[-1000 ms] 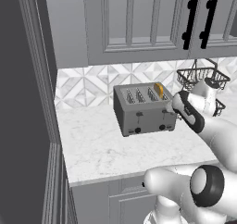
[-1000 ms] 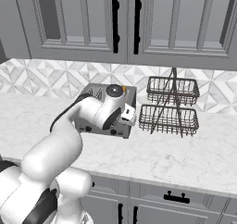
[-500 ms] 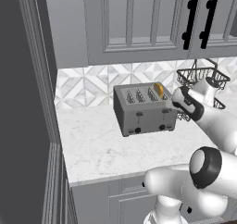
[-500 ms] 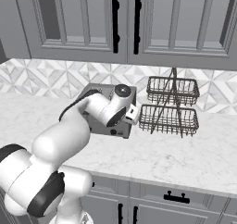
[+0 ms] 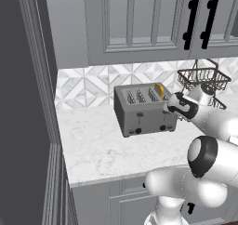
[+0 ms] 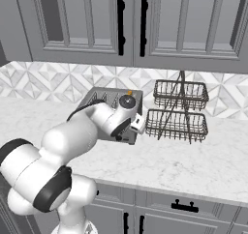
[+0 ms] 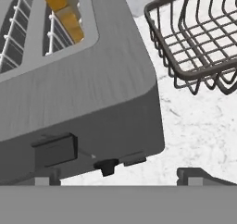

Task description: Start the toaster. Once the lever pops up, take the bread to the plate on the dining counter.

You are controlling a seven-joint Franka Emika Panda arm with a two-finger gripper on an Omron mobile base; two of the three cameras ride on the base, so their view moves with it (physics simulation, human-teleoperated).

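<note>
our arm has swung in over the last second, bringing the hand (image 7: 115, 177) down by the toaster's (image 5: 145, 109) right front corner on the counter (image 5: 97, 147), spread wide and holding nothing. the bread (image 7: 62, 8) sits in the rightmost slot; we judge the lever (image 7: 54, 149) press comes next.

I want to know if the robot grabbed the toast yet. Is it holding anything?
No, nothing is held. The gripper is open beside the toaster; the bread sits in its slot.
</note>
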